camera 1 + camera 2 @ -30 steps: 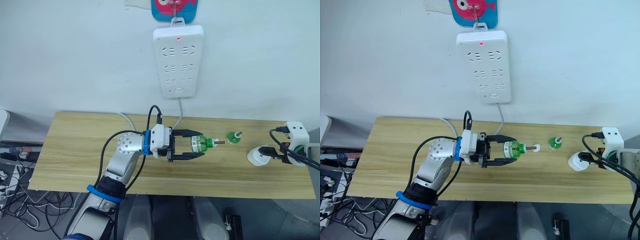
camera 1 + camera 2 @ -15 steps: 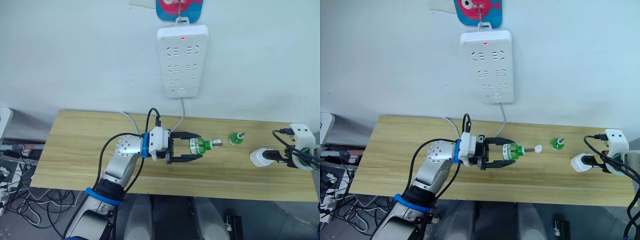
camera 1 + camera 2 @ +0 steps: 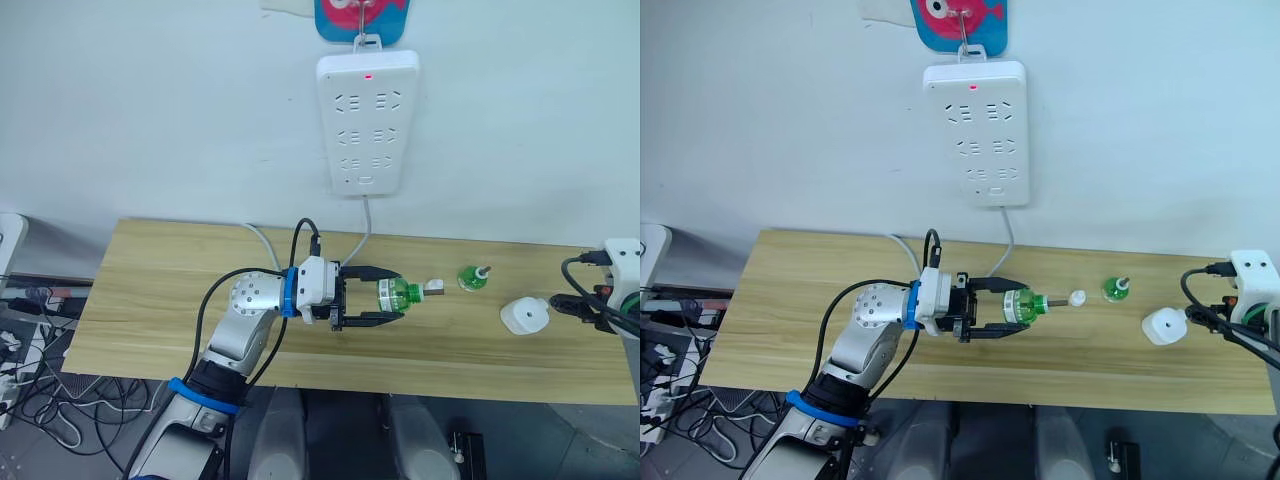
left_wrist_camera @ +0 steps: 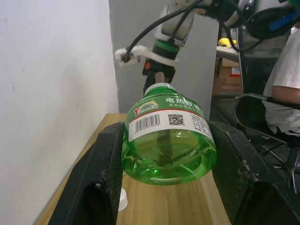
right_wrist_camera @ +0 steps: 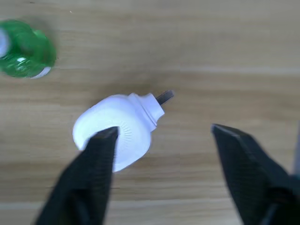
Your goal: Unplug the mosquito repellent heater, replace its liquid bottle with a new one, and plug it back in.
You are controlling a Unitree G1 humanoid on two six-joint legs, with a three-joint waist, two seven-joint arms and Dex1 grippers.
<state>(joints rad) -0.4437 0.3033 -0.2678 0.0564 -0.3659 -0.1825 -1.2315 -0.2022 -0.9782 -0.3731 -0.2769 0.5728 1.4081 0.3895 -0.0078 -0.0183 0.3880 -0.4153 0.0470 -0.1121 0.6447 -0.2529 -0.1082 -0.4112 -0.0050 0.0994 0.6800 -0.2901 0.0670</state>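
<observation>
Near the centre of the left eye frame, the left gripper (image 3: 372,305) is clenched on a green liquid bottle (image 3: 397,294), holding it on its side well above the wooden table (image 3: 150,300), wick end pointing toward the right of the frame; the left wrist view shows both black fingers pressed against the bottle's flanks. At the right edge, the right gripper (image 5: 161,154) has its fingers spread wide and holds nothing, and the mosquito repellent heater (image 3: 524,316) lies loose on the table at centre right (its plug prongs stick out sideways in the right wrist view). A second, smaller green bottle (image 3: 470,276) stands upright between the held bottle and the heater, and the white power strip (image 3: 364,122) hangs on the wall at the upper centre. The risk from here, I judge, is in mating bottle and heater: the heater is unrestrained and rounded, so a push from the bottle's neck could roll or slide it away, and the long exposed wick could snag or bend if the approach is off-axis. The standing bottle sits close to that path and could be knocked over.
</observation>
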